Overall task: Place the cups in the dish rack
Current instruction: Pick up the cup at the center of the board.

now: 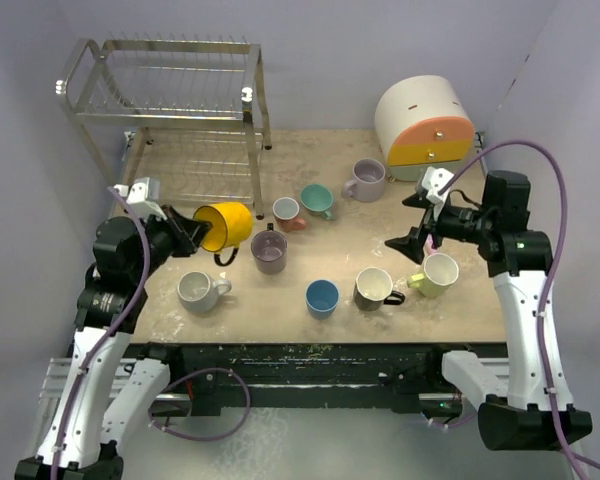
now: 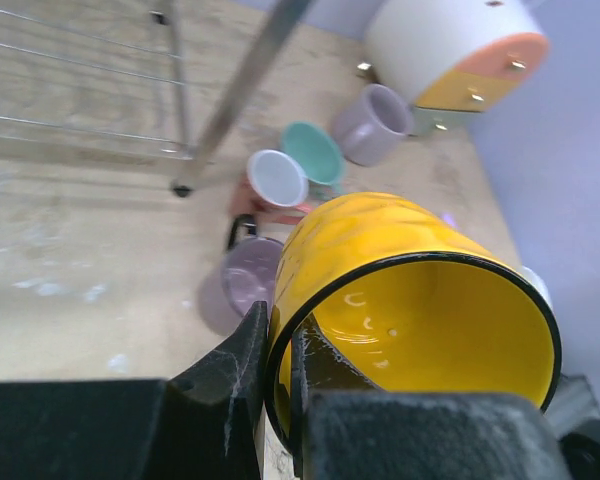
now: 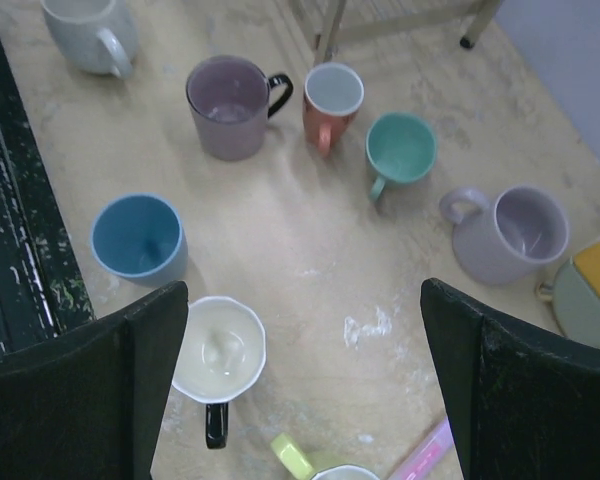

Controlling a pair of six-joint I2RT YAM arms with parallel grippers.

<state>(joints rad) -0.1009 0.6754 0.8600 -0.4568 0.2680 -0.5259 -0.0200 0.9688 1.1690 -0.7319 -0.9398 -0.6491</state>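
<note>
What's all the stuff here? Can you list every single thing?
dish rack: one, silver, far left
yellow cup: one, yellow, tipped, lifted by the rim
white cup: one, white, near left
purple cup: one, purple with a black handle, middle
blue cup: one, blue, near middle
cream cup: one, cream inside with a black handle, right of the blue cup
pale green cup: one, pale green, near right
salmon cup: one, salmon, by the rack's foot
teal cup: one, teal, beside the salmon cup
lavender cup: one, lavender, far middle
drawer box: one, cream and orange, far right
pink stick: one, pink, by the pale green cup
table: one, beige
left gripper: shut on the yellow cup
right gripper: open, empty
</note>
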